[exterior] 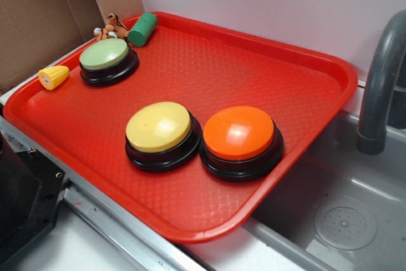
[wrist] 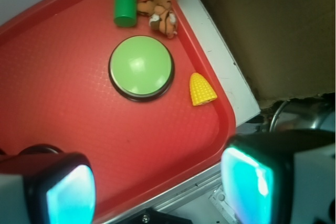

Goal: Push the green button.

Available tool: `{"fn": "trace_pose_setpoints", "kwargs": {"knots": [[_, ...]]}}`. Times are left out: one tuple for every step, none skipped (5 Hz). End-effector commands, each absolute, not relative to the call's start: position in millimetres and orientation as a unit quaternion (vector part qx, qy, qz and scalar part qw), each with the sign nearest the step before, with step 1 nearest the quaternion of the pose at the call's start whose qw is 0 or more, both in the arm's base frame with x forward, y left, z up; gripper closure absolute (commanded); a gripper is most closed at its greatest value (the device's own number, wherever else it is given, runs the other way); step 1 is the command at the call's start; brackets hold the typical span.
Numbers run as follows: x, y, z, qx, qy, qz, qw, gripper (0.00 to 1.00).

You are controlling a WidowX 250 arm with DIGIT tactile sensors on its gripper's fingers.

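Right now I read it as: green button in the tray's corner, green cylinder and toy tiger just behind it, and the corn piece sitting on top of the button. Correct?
Not quite. The corn piece lies on the tray beside the green button, not on top of it; the wrist view shows a clear gap between them. The green cylinder and toy tiger are placed as you say.

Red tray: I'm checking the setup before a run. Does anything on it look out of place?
The toy corn lies flat inside the red tray's left rim. The green cylinder lies on its side beside a toy tiger.
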State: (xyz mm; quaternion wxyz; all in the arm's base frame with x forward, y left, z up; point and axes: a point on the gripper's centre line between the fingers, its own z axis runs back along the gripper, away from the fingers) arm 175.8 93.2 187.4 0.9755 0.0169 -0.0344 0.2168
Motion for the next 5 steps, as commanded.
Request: {"fn": "trace_pose_setpoints", "kwargs": {"knots": [[179,81,213,0.022,-0.073,0.203,0.976,0.00],[180,75,216,0.025,-0.078,0.195,0.977,0.00],[181,71,219,0.023,-0.081,0.188,0.979,0.00],[183,66,220,0.022,-0.084,0.178,0.980,0.00],[183,61,217,-0.006,-0.105,0.164,0.981,0.00]]}}
